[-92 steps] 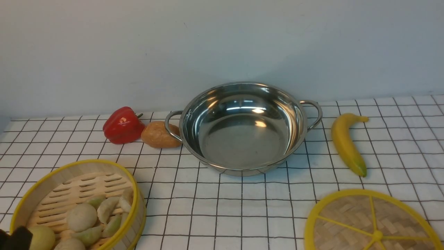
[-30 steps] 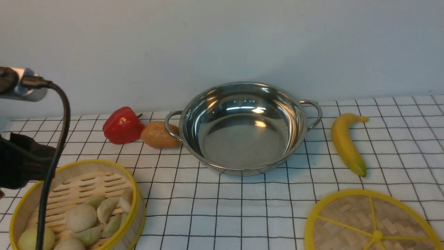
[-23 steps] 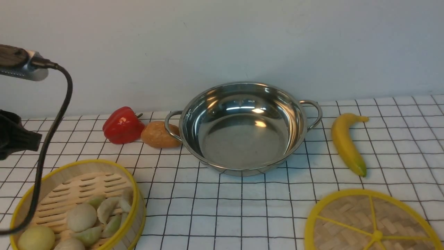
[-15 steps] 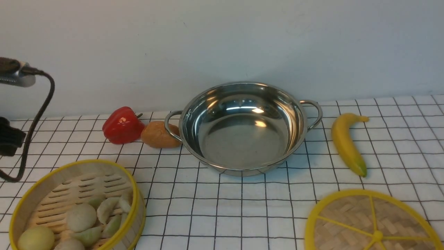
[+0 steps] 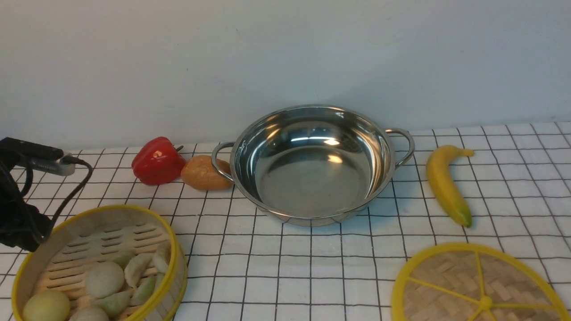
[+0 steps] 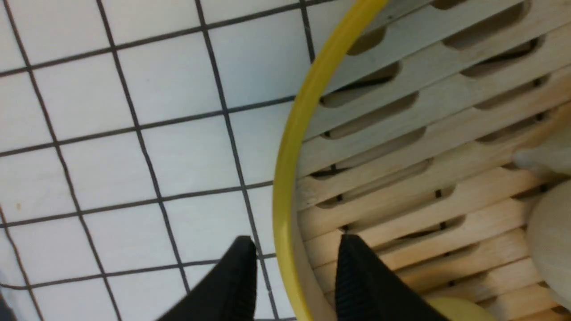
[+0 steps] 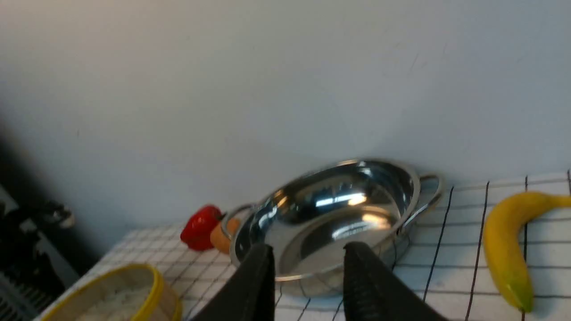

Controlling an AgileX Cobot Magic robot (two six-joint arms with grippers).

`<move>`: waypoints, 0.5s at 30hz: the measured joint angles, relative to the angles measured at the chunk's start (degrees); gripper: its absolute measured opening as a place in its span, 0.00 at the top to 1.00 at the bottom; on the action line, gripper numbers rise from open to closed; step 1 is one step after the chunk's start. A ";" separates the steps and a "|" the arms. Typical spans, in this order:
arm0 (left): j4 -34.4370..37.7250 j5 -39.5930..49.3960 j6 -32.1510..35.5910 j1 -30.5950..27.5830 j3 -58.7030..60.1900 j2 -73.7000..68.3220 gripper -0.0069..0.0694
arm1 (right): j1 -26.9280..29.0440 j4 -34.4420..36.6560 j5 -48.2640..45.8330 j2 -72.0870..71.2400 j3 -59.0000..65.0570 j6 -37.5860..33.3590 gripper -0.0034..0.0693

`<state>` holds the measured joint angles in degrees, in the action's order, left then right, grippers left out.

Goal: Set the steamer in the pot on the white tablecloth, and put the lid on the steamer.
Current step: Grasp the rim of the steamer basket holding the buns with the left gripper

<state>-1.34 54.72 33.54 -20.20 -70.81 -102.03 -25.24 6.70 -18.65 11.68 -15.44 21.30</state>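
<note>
In the front view, the pot (image 5: 314, 167) sits empty on the white tablecloth (image 5: 290, 267) that covers the tabletop, close to the back wall. Your steamer (image 5: 98, 240) stands left of the pot and nearer the camera, well apart from it, with pale dumplings (image 5: 105, 278) on its slats. The lid (image 5: 477, 285) lies flat to the right of the pot, also nearer the camera and partly cut off by the frame. A red pepper (image 5: 157, 161) and a brown potato (image 5: 204, 173) rest left of the pot, the potato just beside its left handle. A banana (image 5: 446, 185) lies right of the pot. The left arm (image 5: 18, 214) hangs dark at the steamer's far-left edge. The right jaws do not show in this view.

In the left wrist view, your left jaws are apart and straddle the steamer's yellow rim (image 6: 290, 156). One tip is over the cloth outside, the other over the slatted floor inside, and neither visibly presses the wall.

In the right wrist view, your right jaws are apart with nothing between them. They hang above the cloth on the near side of the pot (image 7: 339, 223).
</note>
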 joint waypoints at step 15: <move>5.30 -3.19 2.26 0.00 -1.41 -5.69 0.41 | -2.53 -2.52 -3.60 17.11 -5.73 -6.05 0.62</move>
<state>3.96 51.53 35.80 -20.20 -72.22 -107.72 -27.77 4.18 -22.25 28.79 -21.17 15.25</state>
